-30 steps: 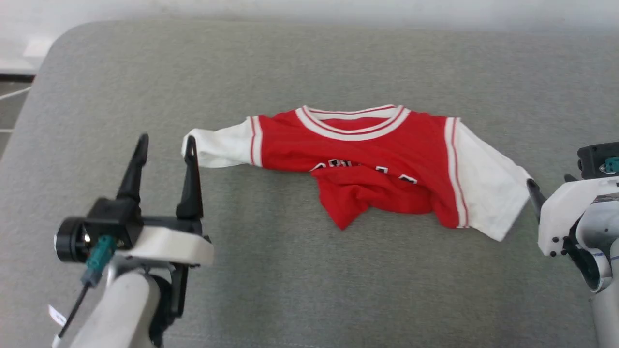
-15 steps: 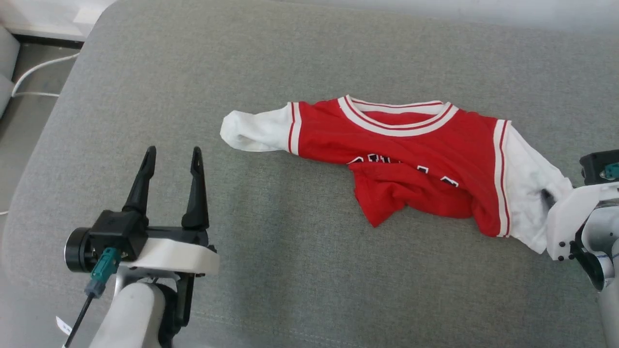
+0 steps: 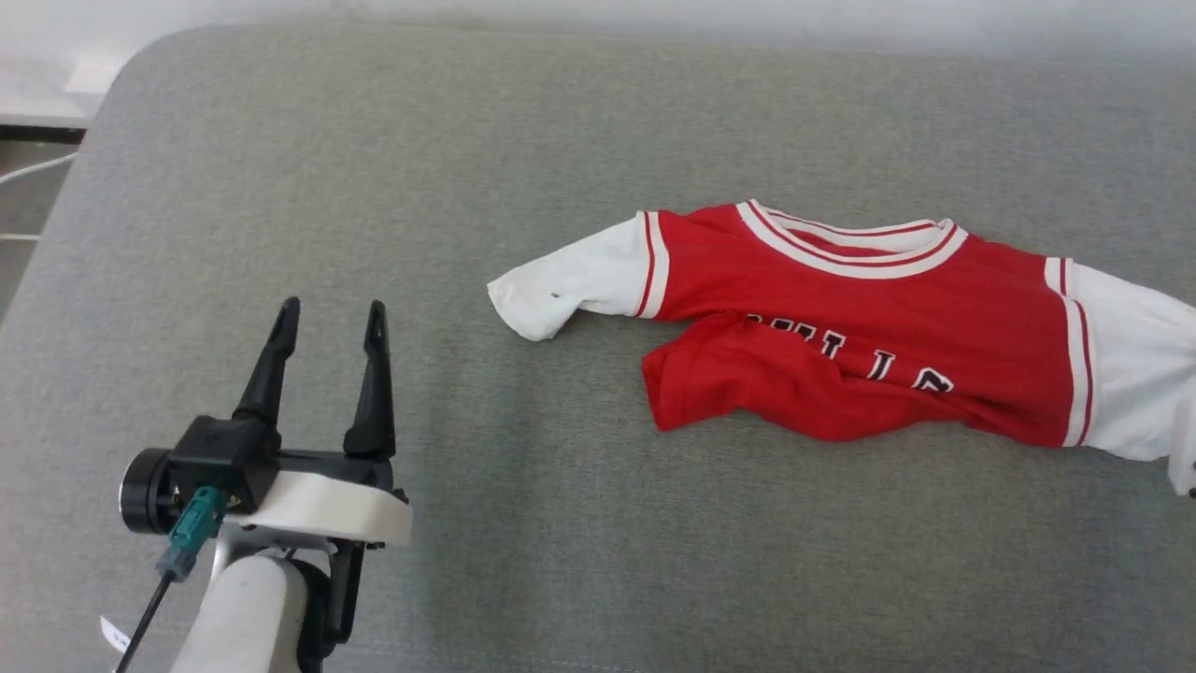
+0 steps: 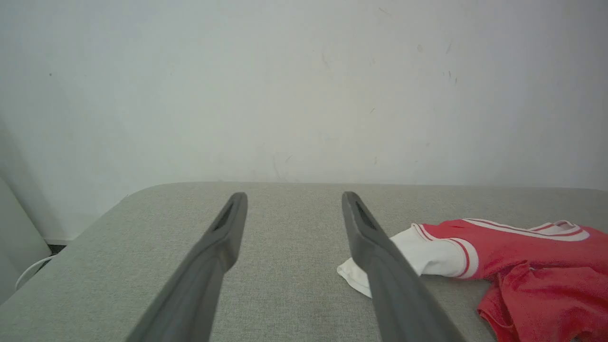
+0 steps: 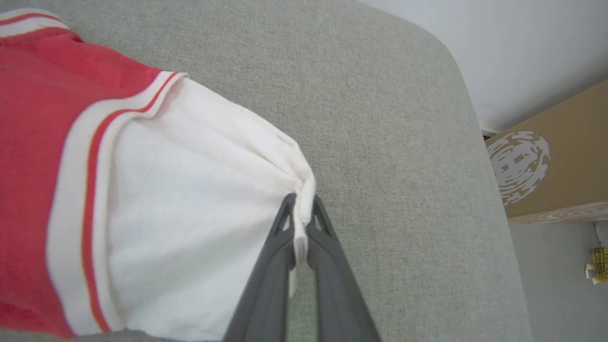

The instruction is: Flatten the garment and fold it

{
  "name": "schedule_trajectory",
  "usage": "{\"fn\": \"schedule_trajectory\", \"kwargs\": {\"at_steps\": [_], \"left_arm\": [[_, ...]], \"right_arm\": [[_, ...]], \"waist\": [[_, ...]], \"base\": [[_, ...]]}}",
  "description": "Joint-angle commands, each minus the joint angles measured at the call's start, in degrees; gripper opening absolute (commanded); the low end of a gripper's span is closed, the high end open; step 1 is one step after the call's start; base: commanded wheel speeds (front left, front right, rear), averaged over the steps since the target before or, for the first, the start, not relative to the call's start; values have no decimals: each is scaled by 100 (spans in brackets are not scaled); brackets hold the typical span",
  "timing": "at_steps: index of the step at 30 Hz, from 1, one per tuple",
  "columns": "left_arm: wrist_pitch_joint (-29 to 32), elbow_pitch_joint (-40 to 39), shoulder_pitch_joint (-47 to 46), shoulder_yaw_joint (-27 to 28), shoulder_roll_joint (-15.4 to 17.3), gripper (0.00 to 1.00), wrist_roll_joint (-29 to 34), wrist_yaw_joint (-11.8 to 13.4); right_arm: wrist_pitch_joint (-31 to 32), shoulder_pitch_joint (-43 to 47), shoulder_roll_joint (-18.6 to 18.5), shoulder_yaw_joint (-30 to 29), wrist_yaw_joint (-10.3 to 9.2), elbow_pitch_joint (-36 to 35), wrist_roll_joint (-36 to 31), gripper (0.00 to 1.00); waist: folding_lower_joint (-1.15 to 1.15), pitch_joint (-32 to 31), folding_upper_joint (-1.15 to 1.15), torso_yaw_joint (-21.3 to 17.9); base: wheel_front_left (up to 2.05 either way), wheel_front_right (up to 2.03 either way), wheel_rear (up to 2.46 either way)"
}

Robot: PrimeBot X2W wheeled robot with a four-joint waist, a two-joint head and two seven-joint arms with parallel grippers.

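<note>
We see a pale wall (image 4: 304,71) rising behind a broad grey fabric-covered surface (image 3: 392,140) with rounded corners. The garment (image 3: 869,308), a small red jersey shirt, lies chest up on the right half of that surface in the head view, with its neck toward the far edge. Its upper body lies fairly flat. The lower red part is bunched and folded over itself, and a fold cuts off part of the black-and-white lettering (image 3: 874,353).

In the right wrist view a brown cardboard box (image 5: 555,166) stands on the floor past the surface's corner.

The left gripper (image 3: 333,307) sits at the lower left of the head view, well apart from the garment. Its two long dark fingers are spread wide and we see nothing between them. The right gripper (image 5: 302,202) has its fingers pressed together on the outer edge of the pinched sleeve (image 5: 190,213). A strip of white cuff is caught between the tips, and the cloth gathers in creases that run toward the pinch.

The free sleeve (image 3: 570,280), also white, reaches out toward the middle of the surface with its end curled under. In the left wrist view it lies just beyond one of that gripper's fingers, on the side nearer the shirt.

The collar (image 3: 846,250) is white with thin red stripes, and the same trim marks each shoulder seam. A small green connector (image 3: 192,523) with a dark cable sits at the left wrist.
</note>
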Motion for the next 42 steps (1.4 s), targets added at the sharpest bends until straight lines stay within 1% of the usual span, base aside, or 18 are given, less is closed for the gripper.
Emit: {"fn": "schedule_trajectory", "kwargs": {"at_steps": [1, 2, 3, 4, 7, 9, 12, 14, 17, 19, 23, 26, 31, 34, 39, 40, 41, 42], "left_arm": [[-27, 37, -14, 13, -23, 100, 50, -43], [-27, 80, -50, -4, -16, 100, 46, -95], [-27, 140, -99, -22, 8, 100, 31, -157], [-2, 211, -161, -48, 42, 100, 25, -216], [368, 464, -395, -186, 184, 100, -23, -466], [742, 593, -577, -245, 258, 100, -126, -620], [1535, 875, -882, -382, 471, 100, -312, -897], [2119, 1112, -1098, -479, 639, 100, -431, -1010], [2831, 1420, -1451, -617, 881, 100, -603, -1117], [3211, 1599, -1678, -728, 1026, 100, -749, -1164], [3793, 1846, -2045, -918, 1359, 100, -1034, -1201], [4134, 1987, -2243, -1115, 1586, 100, -1190, -1208], [4703, 2196, -2450, -1557, 1910, 100, -1473, -1210], [4956, 2335, -2524, -1719, 2078, 100, -1416, -1210], [5271, 2472, -2552, -1912, 2158, 100, -1640, -1211], [5393, 2498, -2530, -1971, 2163, 55, -1733, -1211], [5510, 2506, -2515, -2009, 2166, 2, -1834, -1211], [5606, 2504, -2506, -2037, 2179, 0, -1921, -1211]], "right_arm": [[24, 64, 59, -5, -13, 14, -19, 0], [39, 101, 99, -18, -13, 33, -22, 0], [8, 125, 142, -8, -13, 32, -38, 33], [-57, 130, 206, -46, -13, 26, -25, 100], [-313, 141, 394, -45, -13, -63, 15, 100], [-552, 141, 521, -13, -13, -277, 89, 100], [-861, 218, 689, 53, -13, -725, 234, 100], [-1024, 315, 804, 105, -13, -1101, 317, 100], [-1200, 528, 1008, 200, -13, -1707, 402, 100], [-1298, 688, 1178, 212, -13, -2122, 432, 100], [-1444, 948, 1629, 212, -13, -2889, 349, 100], [-1465, 1140, 1807, 274, -13, -3247, 414, 100], [-1562, 1372, 1913, 302, -13, -3348, 463, 100], [-1616, 1422, 1933, 299, -13, -3308, 481, 100], [-1636, 1422, 1941, 269, -13, -3280, 522, 100], [-1642, 1416, 1942, 264, -13, -3267, 513, 100], [-1648, 1408, 1942, 257, -13, -3257, 510, 100], [-1650, 1402, 1942, 249, -13, -3245, 508, 100]], "waist": [[0, -14, 0, -129], [0, -8, 0, -162], [0, 3, 0, -211], [0, 9, 0, -259], [0, -5, 0, -418], [0, -12, 0, -542], [0, -14, 0, -745], [0, 3, 0, -891], [0, 50, 0, -1112], [0, 106, 0, -1257], [0, 279, 0, -1573], [0, 378, 0, -1739], [0, 501, 0, -1899], [0, 557, 0, -1960], [0, 661, 0, -2013], [0, 674, 0, -2014], [0, 689, 0, -2011], [0, 704, 0, -2006]], "base": [[0, 0, 0], [0, 0, 0], [0, 0, 0], [0, 0, 0], [0, 0, 0], [0, 0, 0], [0, 0, 0], [0, 0, 0], [0, 0, 0], [0, 0, 0], [0, 0, 0], [0, 0, 0], [0, 0, 0], [0, 0, 0], [0, 0, 0], [0, 0, 0], [0, 0, 0], [0, 0, 0]]}}
